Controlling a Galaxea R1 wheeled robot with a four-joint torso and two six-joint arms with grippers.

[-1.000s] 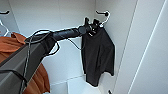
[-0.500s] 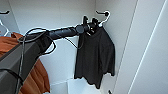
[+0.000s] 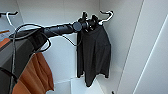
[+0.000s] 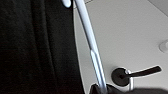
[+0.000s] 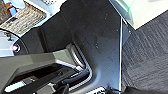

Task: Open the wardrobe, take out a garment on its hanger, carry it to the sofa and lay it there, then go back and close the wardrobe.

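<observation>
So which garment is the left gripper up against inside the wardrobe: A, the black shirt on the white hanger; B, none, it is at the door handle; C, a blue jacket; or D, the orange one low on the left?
A: in the head view the left gripper sits at the top of the black shirt by its white hanger, while the orange garment hangs apart, lower left.
</observation>
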